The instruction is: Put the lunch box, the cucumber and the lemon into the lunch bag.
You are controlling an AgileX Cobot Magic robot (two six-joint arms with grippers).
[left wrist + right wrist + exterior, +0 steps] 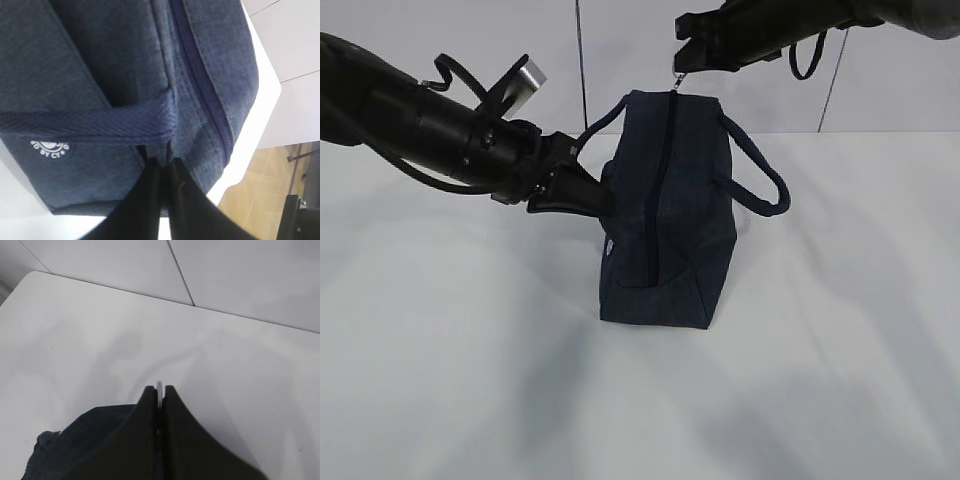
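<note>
Lunch bag [665, 215] zipped; left gripper [600, 200] pinching side fabric, right gripper [682, 72] clamped on ring pull [676, 82]. Zipper step, probably; next, drawing pull along.

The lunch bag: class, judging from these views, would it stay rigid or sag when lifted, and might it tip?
The lunch bag is woven fabric, so it probably sags rather than stays rigid. Its loop handles droop, suggesting softness. Standing tall on a narrow end, it seems apt to tip if pushed.

The black left arm reaches in from nine o'clock, angled slightly downward, its black left gripper [605, 203] closed with the fingers pressed together against the dark navy fabric bag [670, 210]. The black right arm comes in from one o'clock, its black right gripper [680, 72] pinched shut on the silver ring pull [676, 80].
</note>
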